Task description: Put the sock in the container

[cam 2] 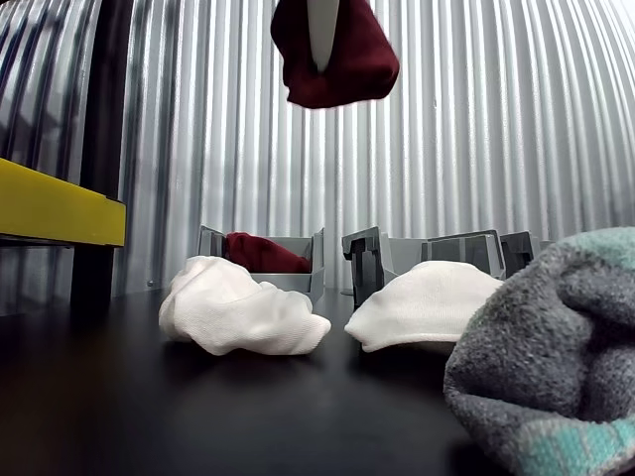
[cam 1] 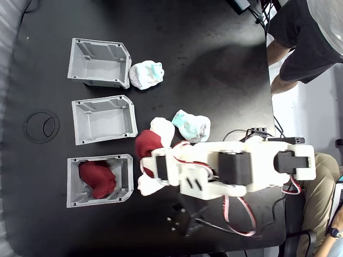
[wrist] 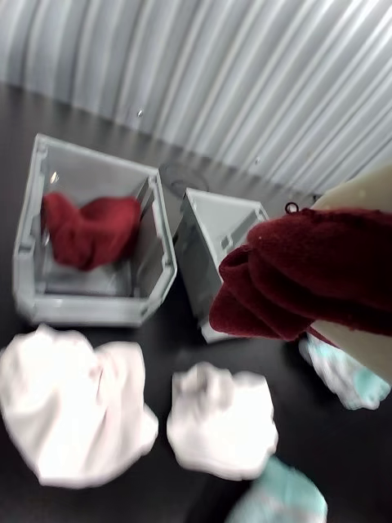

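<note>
**Mia:** Where was the sock?

**Ben:** Up in the air. The gripper was squeezed shut on it. In the other view the sock hung high over the table, touching nothing. A white finger stuck down through the red wool.

**Mia:** And the bin?

**Ben:** In the fixed view there were three grey bins in a column. The bin at about 7 o'clock from the sock already had another red sock in it. I think ours belonged there too. The sock was near that bin's open end, not over it yet.

**Mia:** What could have gone wrong?

**Ben:** It could have slipped out. In the wrist view a lot of it hung loose past the finger, so I think the hold was only on one part.

**Mia:** Anything else?

**Ben:** The middle bin sat at 10 o'clock, close by. A drop too soon could have landed the sock there, or on the white socks on the table under it. The bin walls were tall too. A low swing could have bumped the rim and pushed the bin away.
</note>
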